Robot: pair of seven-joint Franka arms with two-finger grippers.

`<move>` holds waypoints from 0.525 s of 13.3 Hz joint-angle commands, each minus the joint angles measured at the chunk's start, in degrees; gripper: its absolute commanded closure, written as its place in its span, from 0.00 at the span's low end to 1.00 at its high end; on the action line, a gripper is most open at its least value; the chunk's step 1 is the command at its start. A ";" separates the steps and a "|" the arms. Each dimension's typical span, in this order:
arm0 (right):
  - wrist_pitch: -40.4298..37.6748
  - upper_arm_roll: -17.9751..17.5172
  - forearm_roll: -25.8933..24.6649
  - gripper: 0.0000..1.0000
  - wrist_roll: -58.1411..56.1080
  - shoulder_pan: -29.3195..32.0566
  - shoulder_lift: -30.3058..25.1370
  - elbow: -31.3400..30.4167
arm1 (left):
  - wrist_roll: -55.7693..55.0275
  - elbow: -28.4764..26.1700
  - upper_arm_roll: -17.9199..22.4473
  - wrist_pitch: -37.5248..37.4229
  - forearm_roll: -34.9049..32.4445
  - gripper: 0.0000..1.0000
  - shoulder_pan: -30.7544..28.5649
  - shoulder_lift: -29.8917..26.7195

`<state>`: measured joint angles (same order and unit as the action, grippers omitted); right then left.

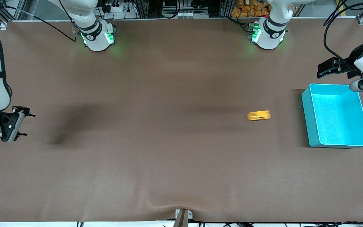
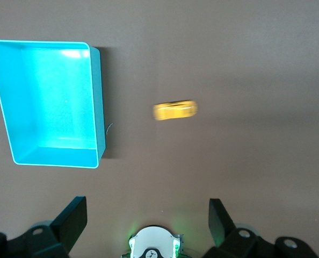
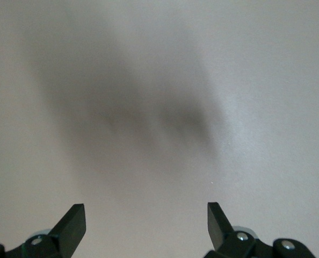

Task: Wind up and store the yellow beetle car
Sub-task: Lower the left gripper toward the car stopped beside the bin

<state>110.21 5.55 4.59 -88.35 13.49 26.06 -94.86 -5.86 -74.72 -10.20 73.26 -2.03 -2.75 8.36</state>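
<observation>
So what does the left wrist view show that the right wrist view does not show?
Only the left wrist view shows the yellow toy car, blurred, on the brown table, and the teal bin beside it, with nothing inside. An arm's white base with green lights also shows there.

Only the right wrist view shows a broad dark shadow on bare table, and no objects.

Both share the table surface and their own open gripper, the left gripper and the right gripper, each holding nothing.
</observation>
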 commanded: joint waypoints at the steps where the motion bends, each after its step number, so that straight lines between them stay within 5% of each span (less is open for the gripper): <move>1: -3.76 -1.25 1.21 0.00 4.05 0.84 -1.89 2.39 | -1.25 0.28 0.00 0.83 -1.40 0.00 0.55 0.78; 7: -11.33 -1.34 5.25 0.00 13.27 -0.57 -3.46 10.21 | -10.10 -0.51 0.01 7.05 -2.54 0.00 0.12 5.00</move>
<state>100.88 4.60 8.68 -79.10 13.36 23.90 -86.69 -11.23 -75.15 -10.07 77.50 -2.35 -2.82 11.86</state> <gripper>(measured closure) 0.000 0.000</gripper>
